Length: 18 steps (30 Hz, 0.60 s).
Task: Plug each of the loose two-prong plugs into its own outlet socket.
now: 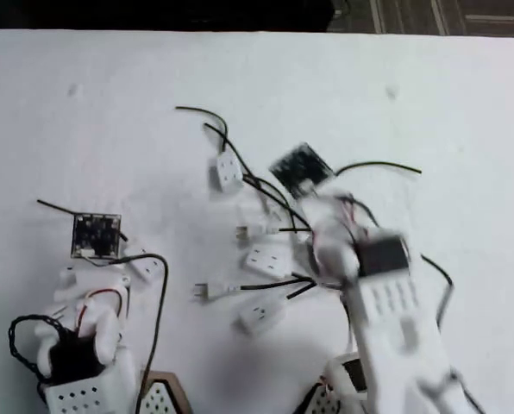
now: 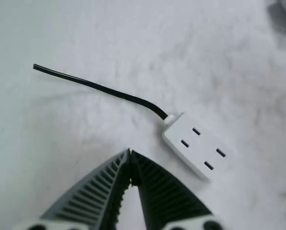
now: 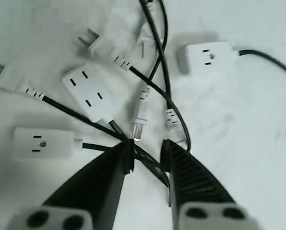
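Two loose plugs lie near the middle of the white table (image 1: 464,103), both with their long axes running left to right and their prongs pointing left: the far plug (image 1: 244,231) and the near plug (image 1: 202,291), each a small white body on a black cord that trails off to the right. Neither is in a socket. Around them lie three white sockets. The far socket (image 1: 228,170) lies lengthwise near to far, the middle socket (image 1: 268,259) sits between the two plugs, and the near socket (image 1: 261,316) is tilted. A fourth, the left socket (image 2: 193,148), lies well apart by the left arm. It is a white block with two pairs of slots facing up, and its black cord runs off to a cut end. The left gripper (image 2: 130,160) hangs just beside it without touching it, its ribbed fingers pressed together at the tips with nothing between them. The right gripper (image 3: 146,152) is over the tangle of cords (image 3: 155,72) to the right of the plugs, its fingers a little apart, with black cords crossing under the gap. Whether a finger touches a cord cannot be told. In the high view the right arm is blurred, and it covers the place where the cords meet.
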Tool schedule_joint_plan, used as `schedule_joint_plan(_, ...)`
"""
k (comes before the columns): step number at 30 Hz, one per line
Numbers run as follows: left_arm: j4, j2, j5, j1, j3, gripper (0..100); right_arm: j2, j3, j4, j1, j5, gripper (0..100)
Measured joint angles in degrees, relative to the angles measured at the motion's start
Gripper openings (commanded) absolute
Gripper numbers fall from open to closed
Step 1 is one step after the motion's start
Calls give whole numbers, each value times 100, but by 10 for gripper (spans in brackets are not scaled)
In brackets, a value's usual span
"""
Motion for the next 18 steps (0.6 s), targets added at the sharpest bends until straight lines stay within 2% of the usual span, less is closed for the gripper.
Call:
schedule_joint_plan(8, 0, 26, 0, 0, 0, 24, 2831, -1451, 343, -246, 35, 134)
schedule_joint_plan(18, 0, 26, 0, 0, 0, 24, 4571, -2092, 325, -273, 35, 134)
